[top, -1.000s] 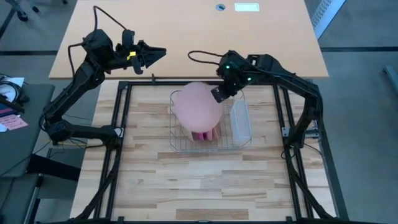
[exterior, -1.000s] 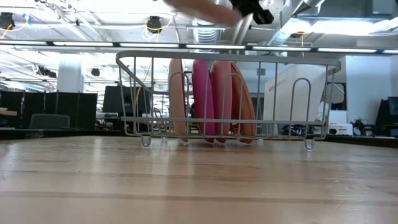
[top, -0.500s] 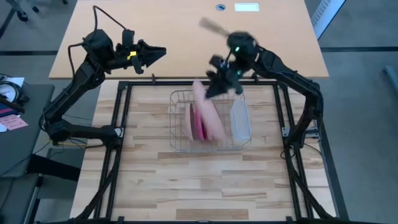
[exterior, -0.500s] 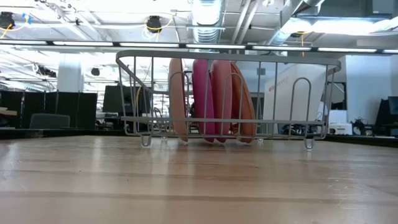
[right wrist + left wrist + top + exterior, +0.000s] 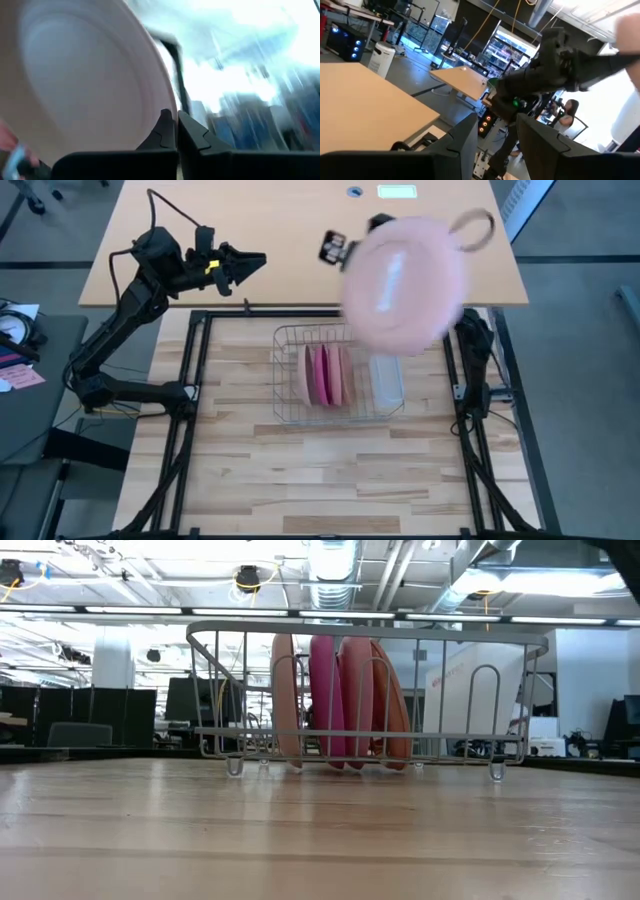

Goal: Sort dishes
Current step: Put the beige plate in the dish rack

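A pale pink plate (image 5: 405, 285) is raised high above the far right of the wire rack (image 5: 290, 412), its broad face toward the overhead camera. It hides my right gripper there. In the right wrist view, that gripper (image 5: 176, 131) is shut on it. Several plates stand on edge in the rack: pale pink (image 5: 285, 700), magenta (image 5: 325, 690), salmon-orange (image 5: 356, 700). My left gripper (image 5: 252, 264) hangs beyond the table's far left corner, open, with nothing between its fingers (image 5: 465, 145). My right gripper pinches the pale pink plate by its rim (image 5: 168, 106) between its two fingers (image 5: 162, 131). The plate is lifted clear, far above the rack and tilted. In the high view the plate itself covers the place of contact.
A translucent tub (image 5: 387, 376) sits at the rack's right side. Dark frame rails (image 5: 190, 380) run along the wooden table's edges. A tan desk (image 5: 290, 220) lies beyond the far edge. Bare wood (image 5: 330, 470) spreads between the rack and the near edge.
My right gripper has gone up and toward the table's far right, turning its wrist over with the pale pink plate. The plate lay flat over the rack, then swung edge-on. Now it faces upward, much higher. The plates in the rack have stayed put.
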